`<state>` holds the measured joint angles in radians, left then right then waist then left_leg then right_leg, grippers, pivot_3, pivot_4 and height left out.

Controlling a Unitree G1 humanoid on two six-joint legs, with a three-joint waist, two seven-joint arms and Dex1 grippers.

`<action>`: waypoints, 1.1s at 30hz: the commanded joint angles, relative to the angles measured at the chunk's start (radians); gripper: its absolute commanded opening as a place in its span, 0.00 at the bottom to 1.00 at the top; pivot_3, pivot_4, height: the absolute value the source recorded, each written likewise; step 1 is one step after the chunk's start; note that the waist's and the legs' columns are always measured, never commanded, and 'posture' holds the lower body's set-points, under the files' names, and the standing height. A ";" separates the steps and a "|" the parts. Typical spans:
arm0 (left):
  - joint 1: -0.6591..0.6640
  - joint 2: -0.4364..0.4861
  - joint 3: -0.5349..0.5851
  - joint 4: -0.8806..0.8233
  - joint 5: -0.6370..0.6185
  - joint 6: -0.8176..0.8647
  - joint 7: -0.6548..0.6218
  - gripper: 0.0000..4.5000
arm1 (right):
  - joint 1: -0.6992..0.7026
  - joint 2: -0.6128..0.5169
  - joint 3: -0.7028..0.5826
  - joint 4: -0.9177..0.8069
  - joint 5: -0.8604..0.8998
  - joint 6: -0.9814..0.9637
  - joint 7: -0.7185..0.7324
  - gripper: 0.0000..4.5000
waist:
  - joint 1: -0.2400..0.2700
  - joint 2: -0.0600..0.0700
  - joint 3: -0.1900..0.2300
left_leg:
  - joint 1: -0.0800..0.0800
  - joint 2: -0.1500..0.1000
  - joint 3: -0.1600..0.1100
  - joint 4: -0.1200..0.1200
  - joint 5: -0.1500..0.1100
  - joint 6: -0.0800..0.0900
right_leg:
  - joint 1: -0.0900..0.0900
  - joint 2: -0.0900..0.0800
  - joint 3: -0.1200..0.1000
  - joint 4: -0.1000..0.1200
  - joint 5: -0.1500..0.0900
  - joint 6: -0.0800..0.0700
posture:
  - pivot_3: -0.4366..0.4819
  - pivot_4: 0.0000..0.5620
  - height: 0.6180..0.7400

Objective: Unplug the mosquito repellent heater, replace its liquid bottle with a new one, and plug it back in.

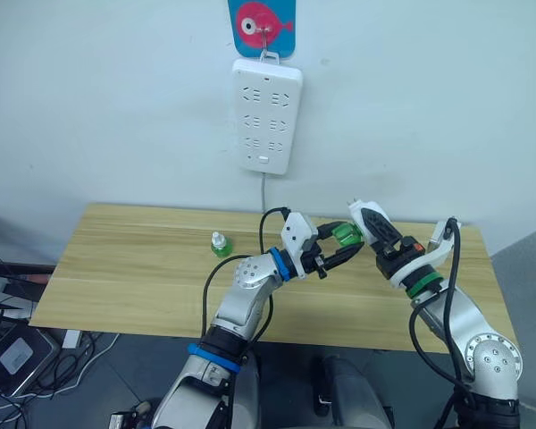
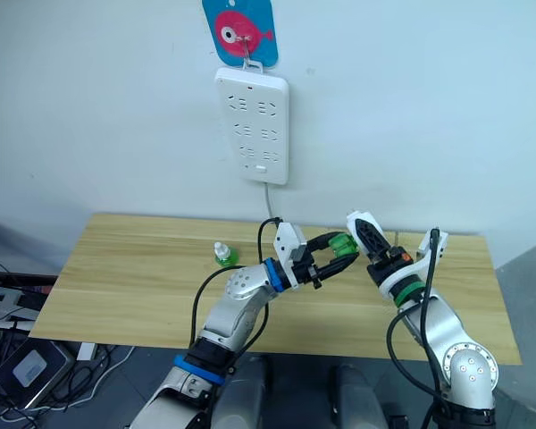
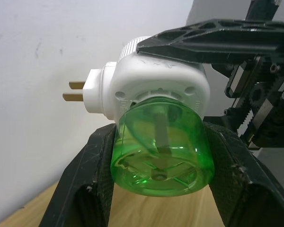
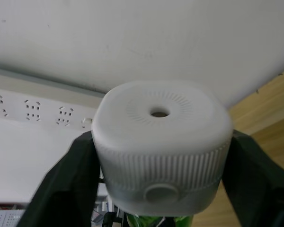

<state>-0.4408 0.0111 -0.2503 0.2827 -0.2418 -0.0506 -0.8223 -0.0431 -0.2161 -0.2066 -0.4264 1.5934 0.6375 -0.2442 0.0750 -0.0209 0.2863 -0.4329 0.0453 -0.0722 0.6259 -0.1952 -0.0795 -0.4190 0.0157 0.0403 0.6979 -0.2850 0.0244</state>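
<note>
Spare bottle (image 1: 219, 245): small, green, white cap, standing upright on the worktop (image 1: 125, 268), well to the left of the heater and apart from both grippers.

Left gripper (image 1: 338, 248): raised above the worktop, its two black fingers (image 3: 85, 184) clamped on either side of the green bottle (image 3: 162, 146) screwed into the heater's underside. Wrist view shows the bottle translucent, with a wick up its middle.

Heater (image 4: 161, 149): white, held in the air between the two grippers, above the worktop and below the wall strip (image 1: 266, 114). Two metal prongs (image 3: 75, 91) stick out free, pointing at the wall. Round hole on top shows in the right wrist view.

Right gripper (image 1: 368, 223): closed on the heater's white body, one finger on each side (image 4: 68, 182).

Strip hangs on the wall above the heater, cord dropping down behind the worktop.
</note>
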 commanded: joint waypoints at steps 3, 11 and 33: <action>-0.022 0.050 -0.008 -0.029 -0.020 -0.043 -0.119 0.51 | 0.008 -0.221 -0.012 -0.028 0.215 0.148 0.036 0.99 | -0.001 0.000 0.000 | 0.000 0.000 0.000 0.000 0.000 0.000 | 0.000 0.000 0.000 0.000 0.001 -0.001 | 0.70 0.45 1.00; -0.093 0.105 -0.035 0.121 -0.016 -0.247 -0.372 0.51 | -0.122 -0.612 -0.013 0.266 0.379 0.529 0.337 0.99 | 0.000 0.000 0.000 | 0.001 -0.001 0.000 0.003 0.000 0.001 | 0.005 0.000 0.000 -0.001 0.002 0.000 | 0.71 0.46 1.00; -0.094 0.087 -0.045 0.157 -0.005 -0.324 -0.440 0.51 | -0.262 -0.756 0.084 0.397 0.379 0.703 0.510 0.99 | 0.004 0.000 0.000 | 0.001 -0.001 -0.001 0.003 0.000 0.002 | 0.004 0.000 0.000 -0.003 0.002 0.000 | 0.72 0.46 1.00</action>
<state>-0.5425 0.0984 -0.2891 0.4431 -0.2491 -0.3755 -1.2604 -0.3003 -0.9564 -0.1111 -0.0059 1.9361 1.3246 0.2193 0.0794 -0.0214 0.2866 -0.4322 0.0444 -0.0731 0.6291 -0.1954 -0.0772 -0.4146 0.0160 0.0398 0.6954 -0.2832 0.0246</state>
